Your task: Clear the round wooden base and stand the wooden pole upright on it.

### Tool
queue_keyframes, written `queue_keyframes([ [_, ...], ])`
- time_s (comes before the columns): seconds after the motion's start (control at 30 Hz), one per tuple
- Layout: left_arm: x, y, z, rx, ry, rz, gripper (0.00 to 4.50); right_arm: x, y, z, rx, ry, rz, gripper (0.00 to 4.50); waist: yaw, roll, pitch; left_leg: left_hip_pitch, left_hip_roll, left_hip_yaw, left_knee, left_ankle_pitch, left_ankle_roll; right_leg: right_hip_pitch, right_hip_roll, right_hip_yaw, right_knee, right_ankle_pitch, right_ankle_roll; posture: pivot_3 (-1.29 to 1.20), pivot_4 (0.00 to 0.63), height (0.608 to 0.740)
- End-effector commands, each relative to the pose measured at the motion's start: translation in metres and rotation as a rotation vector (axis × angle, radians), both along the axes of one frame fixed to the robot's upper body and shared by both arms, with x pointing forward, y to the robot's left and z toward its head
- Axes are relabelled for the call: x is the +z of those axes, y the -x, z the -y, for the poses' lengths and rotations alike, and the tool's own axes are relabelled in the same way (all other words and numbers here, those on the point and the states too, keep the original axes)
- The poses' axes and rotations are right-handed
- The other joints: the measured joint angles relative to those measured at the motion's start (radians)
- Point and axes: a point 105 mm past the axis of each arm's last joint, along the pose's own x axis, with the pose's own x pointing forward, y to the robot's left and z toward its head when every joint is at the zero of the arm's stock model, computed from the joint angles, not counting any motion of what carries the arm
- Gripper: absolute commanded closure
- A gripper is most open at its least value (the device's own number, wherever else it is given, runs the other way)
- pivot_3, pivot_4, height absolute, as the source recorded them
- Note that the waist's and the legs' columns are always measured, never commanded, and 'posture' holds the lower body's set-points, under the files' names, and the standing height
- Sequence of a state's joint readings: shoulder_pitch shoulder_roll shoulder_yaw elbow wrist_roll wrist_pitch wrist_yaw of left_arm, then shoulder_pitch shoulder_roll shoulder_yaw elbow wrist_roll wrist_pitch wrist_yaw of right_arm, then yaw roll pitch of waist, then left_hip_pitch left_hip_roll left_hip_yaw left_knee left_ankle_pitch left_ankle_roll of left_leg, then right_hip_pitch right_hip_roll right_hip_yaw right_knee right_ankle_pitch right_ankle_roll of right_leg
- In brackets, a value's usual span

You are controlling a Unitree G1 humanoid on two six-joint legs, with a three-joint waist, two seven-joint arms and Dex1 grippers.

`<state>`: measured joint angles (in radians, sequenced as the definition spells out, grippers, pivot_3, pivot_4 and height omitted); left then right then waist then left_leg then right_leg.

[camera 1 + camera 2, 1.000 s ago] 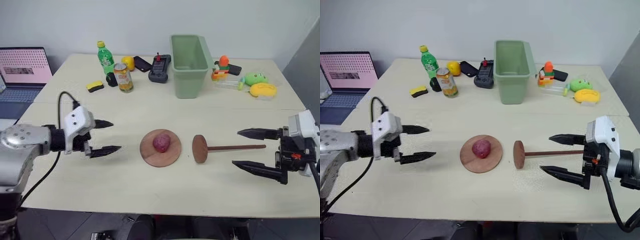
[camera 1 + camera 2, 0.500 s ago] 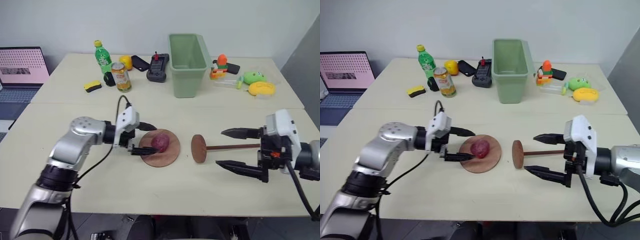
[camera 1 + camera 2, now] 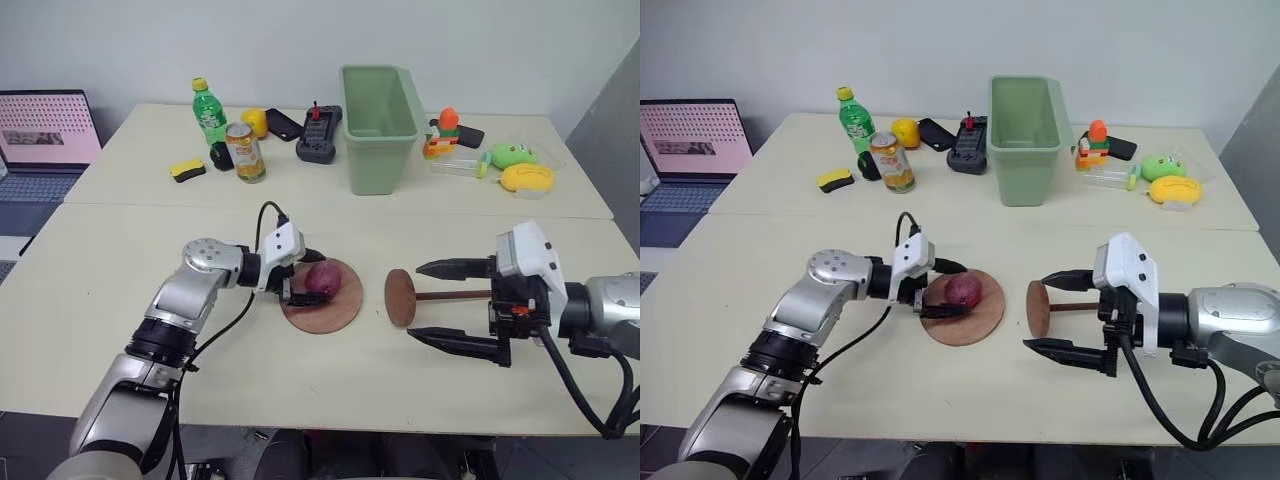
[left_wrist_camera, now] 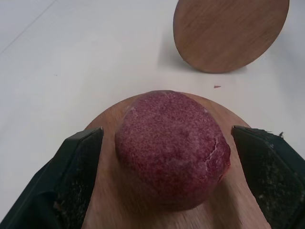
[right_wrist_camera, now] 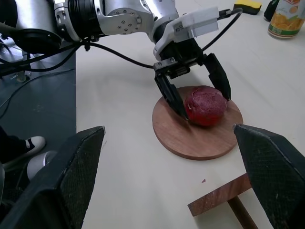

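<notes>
Base (image 3: 322,308) not yet cleared: red fruit (image 3: 322,279) sits on it, left gripper (image 3: 306,277) fingers released astride it. Pole (image 3: 450,295) lies flat on desk (image 3: 120,250) below released right gripper (image 3: 428,303) fingers; standing it remains

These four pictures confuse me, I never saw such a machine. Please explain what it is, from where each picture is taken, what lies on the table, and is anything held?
It is a humanoid robot with two arms. Two pictures come from cameras on its head, looking down over the pale table. The other two come from a camera on each wrist.

In front lies the flat round reddish-brown wooden base, with a dark red bumpy fruit-like ball on it. Beside it lies the thin dark wooden pole with a disc at one end. Further back stand a green plastic bin, a green bottle and a can.

Nothing is held. The left gripper has open jaws around the ball; the right gripper is open above the pole.
</notes>
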<state>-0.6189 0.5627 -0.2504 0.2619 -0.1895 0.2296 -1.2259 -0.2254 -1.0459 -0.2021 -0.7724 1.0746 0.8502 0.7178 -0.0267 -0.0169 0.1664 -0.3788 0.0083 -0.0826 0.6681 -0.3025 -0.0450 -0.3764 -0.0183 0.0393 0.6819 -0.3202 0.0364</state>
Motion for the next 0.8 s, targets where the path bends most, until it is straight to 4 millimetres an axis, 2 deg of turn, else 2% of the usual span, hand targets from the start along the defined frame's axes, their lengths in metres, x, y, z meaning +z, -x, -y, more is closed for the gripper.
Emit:
queue_keyframes([
  [0.03,0.008,-0.004,0.005,-0.017,0.001,0.05,0.2,0.006,0.003,-0.005,0.023,0.0,0.046,0.0,0.0,0.0,0.0,0.0,0.0,0.0,0.0,0.0,0.0,0.0,0.0,0.0,0.0,0.0,0.0,0.0,0.15,0.74],
  [0.23,0.007,-0.008,0.006,-0.013,0.005,0.057,1.42,0.005,0.004,-0.005,0.023,0.0,0.047,0.0,0.0,0.0,0.0,-0.001,0.0,0.0,0.001,0.0,0.0,0.0,0.0,0.0,0.0,0.0,0.0,0.0,0.15,0.74],
  [0.3,0.007,-0.008,0.006,-0.014,0.007,0.06,1.69,0.004,0.004,-0.005,0.023,0.001,0.046,0.0,0.0,0.0,0.0,-0.001,0.0,0.0,0.001,0.0,0.0,0.0,0.0,0.0,0.0,0.0,0.0,0.0,0.15,0.74],
  [0.37,0.009,-0.009,0.003,-0.001,0.016,0.075,1.81,0.004,0.004,-0.005,0.024,0.004,0.046,0.0,0.0,0.0,0.0,-0.001,0.0,-0.001,0.001,0.0,0.0,0.0,0.0,0.0,0.0,0.0,0.0,0.0,0.15,0.74],
  [0.43,0.019,-0.014,-0.008,0.053,0.047,0.105,1.84,0.003,0.003,-0.005,0.023,0.008,0.047,0.0,0.0,0.0,0.0,-0.001,0.0,-0.001,0.001,0.0,0.0,0.0,0.0,0.0,0.0,0.0,0.0,0.0,0.15,0.74],
  [0.5,0.032,-0.026,-0.031,0.186,0.096,0.14,1.87,0.005,0.0,-0.005,0.025,0.008,0.055,0.0,-0.001,0.0,0.0,-0.001,0.0,-0.001,0.001,0.0,0.0,0.0,0.0,0.0,0.0,0.0,0.0,0.0,0.15,0.74],
  [0.63,0.046,-0.05,-0.097,0.552,0.154,0.225,1.88,0.008,-0.008,-0.01,0.034,-0.004,0.088,0.0,-0.008,0.0,0.0,-0.001,0.002,0.001,0.0,0.0,0.0,-0.003,-0.001,0.0,0.002,0.0,0.0,0.0,0.15,0.74],
  [0.73,0.047,-0.053,-0.161,0.856,0.193,0.266,1.88,0.011,-0.023,-0.018,0.029,-0.015,0.126,0.0,-0.009,0.0,0.0,-0.001,0.003,0.0,0.0,0.0,0.0,-0.004,-0.001,0.0,0.003,0.0,0.0,0.0,0.15,0.74],
  [0.8,0.046,-0.05,-0.189,0.987,0.213,0.28,1.88,0.011,-0.031,-0.024,0.03,-0.012,0.146,0.0,-0.01,0.0,0.0,-0.001,0.003,0.002,0.0,0.0,0.0,-0.006,-0.002,0.001,0.005,0.0,0.0,0.0,0.15,0.74],
])
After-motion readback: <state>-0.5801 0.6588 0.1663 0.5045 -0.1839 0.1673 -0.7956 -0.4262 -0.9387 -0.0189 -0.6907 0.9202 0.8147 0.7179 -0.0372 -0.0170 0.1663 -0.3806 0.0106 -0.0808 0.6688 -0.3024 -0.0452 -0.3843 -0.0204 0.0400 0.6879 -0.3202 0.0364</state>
